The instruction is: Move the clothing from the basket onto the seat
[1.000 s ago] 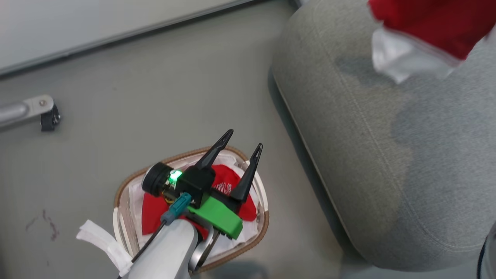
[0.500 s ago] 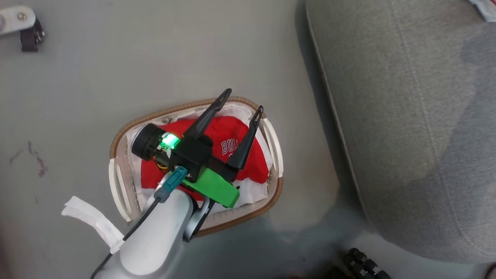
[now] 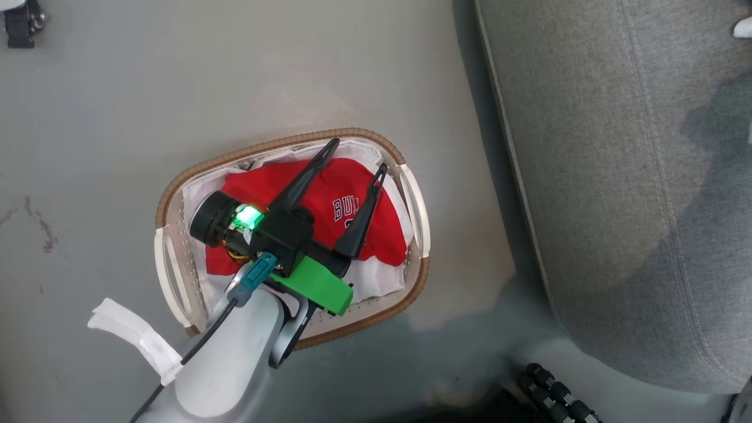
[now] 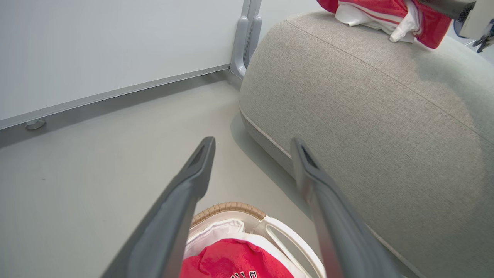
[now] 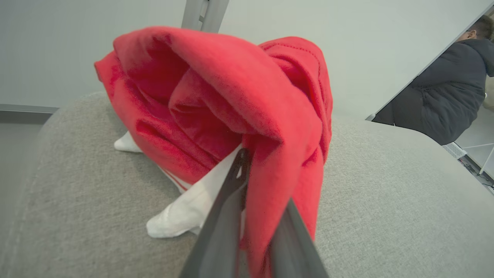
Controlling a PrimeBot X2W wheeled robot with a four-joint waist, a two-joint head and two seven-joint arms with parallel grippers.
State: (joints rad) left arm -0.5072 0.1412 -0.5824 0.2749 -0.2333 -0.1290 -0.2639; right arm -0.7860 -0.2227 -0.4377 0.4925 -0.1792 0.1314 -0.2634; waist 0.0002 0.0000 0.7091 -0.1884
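The white basket (image 3: 276, 144) with its brown woven rim stands on the floor, left of the light-grey seat (image 3: 617, 176). One red garment (image 3: 323, 197) with white "BULLS" lettering lies in it on the white liner. My left gripper (image 3: 359, 154) hovers open just above that garment, fingers spread and holding nothing; its wrist view shows the gripper (image 4: 252, 141) over the basket rim (image 4: 227, 208). My right gripper (image 5: 256, 170) is opening to let go of the second red garment (image 5: 239, 85), whose white trim touches the seat (image 5: 386, 193). That garment (image 4: 386, 11) sits far back on the seat (image 4: 366, 108).
A person in a dark jacket (image 5: 436, 104) stands behind the seat at the right. A metal leg with a black castor (image 3: 20, 23) is at the floor's far left. A black ribbed part (image 3: 558, 393) lies near the seat's front corner. A wall baseboard (image 4: 115, 92) runs behind.
The head camera has tilted down, so basket and seat shifted up and the held red garment left its top right. My left gripper stays open over the basket, a little closer to the garment.
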